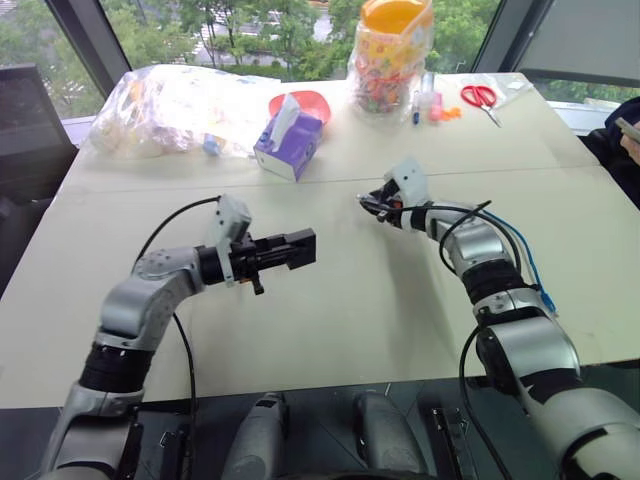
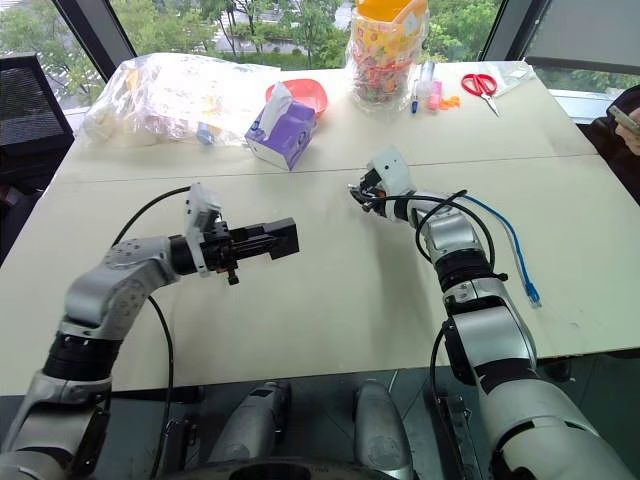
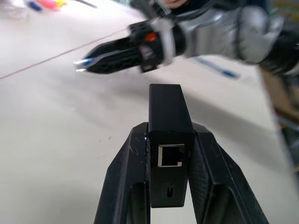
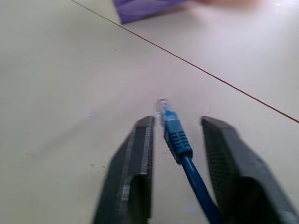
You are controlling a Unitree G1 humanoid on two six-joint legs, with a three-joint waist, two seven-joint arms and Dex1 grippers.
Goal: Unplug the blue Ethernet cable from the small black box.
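Note:
My left gripper is shut on the small black box and holds it above the table, left of centre. In the left wrist view the box stands between the fingers with its port empty. My right gripper is open just above the table at centre right, also seen from above. The blue Ethernet cable lies loose between its fingers, clear plug foremost. The cable trails along the right arm to its other plug on the table.
At the back of the table stand a purple tissue box, a red bowl, a crumpled plastic bag and a jar of sweets. Red scissors lie at the back right. A person sits at the right edge.

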